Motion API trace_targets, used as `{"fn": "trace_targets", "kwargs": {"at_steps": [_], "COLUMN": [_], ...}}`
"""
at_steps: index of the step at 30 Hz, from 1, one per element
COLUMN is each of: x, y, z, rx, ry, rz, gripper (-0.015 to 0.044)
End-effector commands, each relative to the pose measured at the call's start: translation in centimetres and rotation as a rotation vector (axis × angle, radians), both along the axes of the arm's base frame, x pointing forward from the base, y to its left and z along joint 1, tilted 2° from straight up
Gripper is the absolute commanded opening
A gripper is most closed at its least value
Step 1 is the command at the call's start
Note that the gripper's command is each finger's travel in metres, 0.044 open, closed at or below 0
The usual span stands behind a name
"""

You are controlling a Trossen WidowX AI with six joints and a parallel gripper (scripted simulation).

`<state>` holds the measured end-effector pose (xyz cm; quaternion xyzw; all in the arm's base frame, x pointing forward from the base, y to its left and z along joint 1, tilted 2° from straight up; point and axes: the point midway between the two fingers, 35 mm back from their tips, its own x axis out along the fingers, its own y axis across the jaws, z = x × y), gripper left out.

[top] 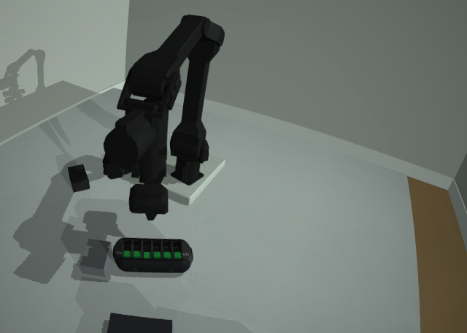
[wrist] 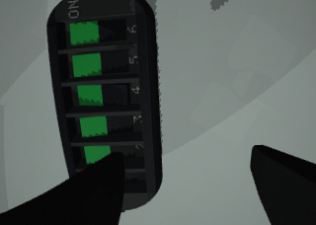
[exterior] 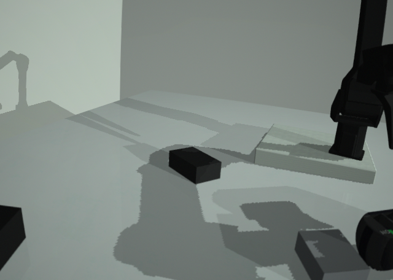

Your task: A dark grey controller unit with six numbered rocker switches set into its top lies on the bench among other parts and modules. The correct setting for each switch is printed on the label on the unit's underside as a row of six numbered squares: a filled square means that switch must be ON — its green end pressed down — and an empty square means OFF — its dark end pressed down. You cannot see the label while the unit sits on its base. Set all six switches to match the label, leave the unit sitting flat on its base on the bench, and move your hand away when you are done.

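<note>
hand (wrist: 185, 205) spread above controller unit (wrist: 106, 90), gripping nothing.

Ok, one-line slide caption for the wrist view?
Open claw hovering over the controller unit, one fingertip overlapping its low-numbered end.

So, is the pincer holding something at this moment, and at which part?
Nothing is held. The pincer is open above the bench, its fingers apart with only bare surface between them; the controller unit lies flat beside one finger, ungripped.
</note>
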<state>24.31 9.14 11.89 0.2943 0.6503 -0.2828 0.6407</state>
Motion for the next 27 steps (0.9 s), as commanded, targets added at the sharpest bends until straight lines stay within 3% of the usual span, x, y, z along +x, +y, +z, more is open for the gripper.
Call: {"fn": "trace_targets", "kwargs": {"at_steps": [1,3,13,27], "x": [0.02,0.02,0.02,0.04], "y": [-0.01,-0.01,-0.01,0.02], "z": [0.10,0.10,0.10,0.07], "rx": [0.000,0.000,0.000,0.001], "ry": [0.000,0.000,0.000,-0.001], "rz": [0.004,0.004,0.004,0.000], "gripper": [0.0053,0.0000,0.0000,0.0368]}}
